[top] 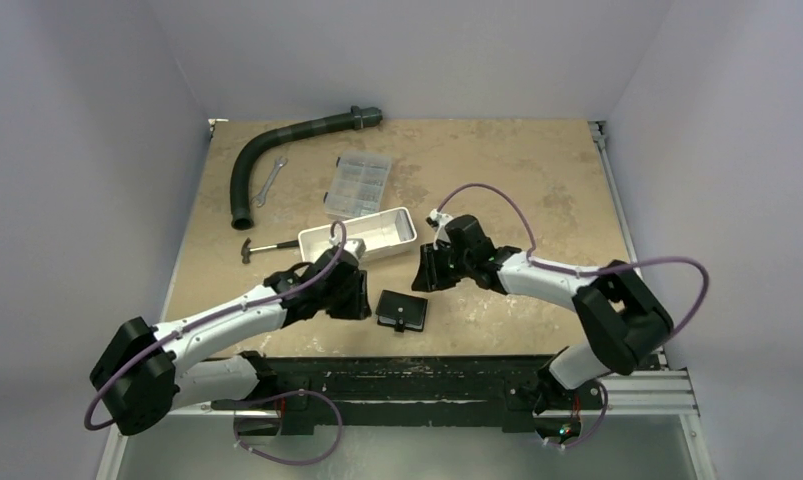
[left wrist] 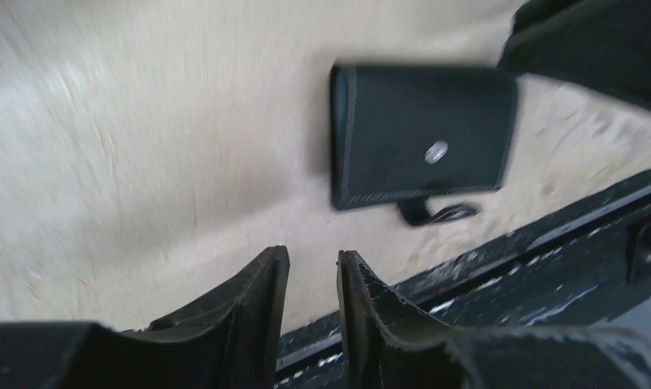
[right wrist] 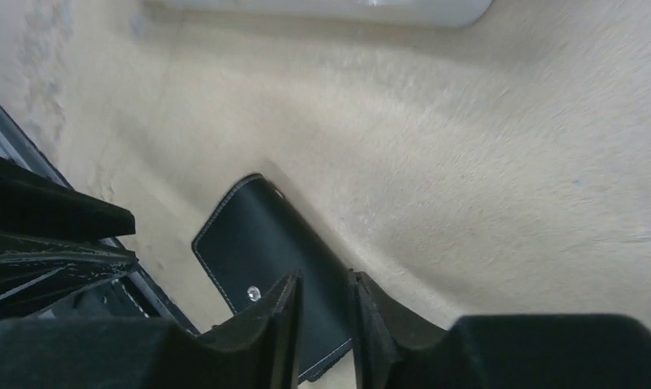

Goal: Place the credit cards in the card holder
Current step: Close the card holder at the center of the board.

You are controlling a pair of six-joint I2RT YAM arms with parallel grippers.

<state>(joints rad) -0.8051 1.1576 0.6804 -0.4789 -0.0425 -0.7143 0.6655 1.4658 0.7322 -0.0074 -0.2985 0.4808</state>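
The card holder [top: 401, 311] lies closed and flat on the table near its front edge, a small pale dot on its black face. It also shows in the left wrist view [left wrist: 423, 134] and the right wrist view [right wrist: 265, 243]. No credit cards are in view. My left gripper [top: 365, 300] sits just left of the holder, low over the table. Its jaws [left wrist: 314, 258] stand apart with nothing between them. My right gripper [top: 423, 280] hovers just behind and right of the holder, open [right wrist: 323, 279] and empty, with the holder's face showing under its fingers.
A white tray [top: 372, 235] stands just behind both grippers. Further back lie a clear compartment box [top: 358, 185], a curved black hose [top: 277, 150], a wrench [top: 268, 182] and a small hammer [top: 260, 247]. The black front rail [top: 427, 370] runs right below the holder.
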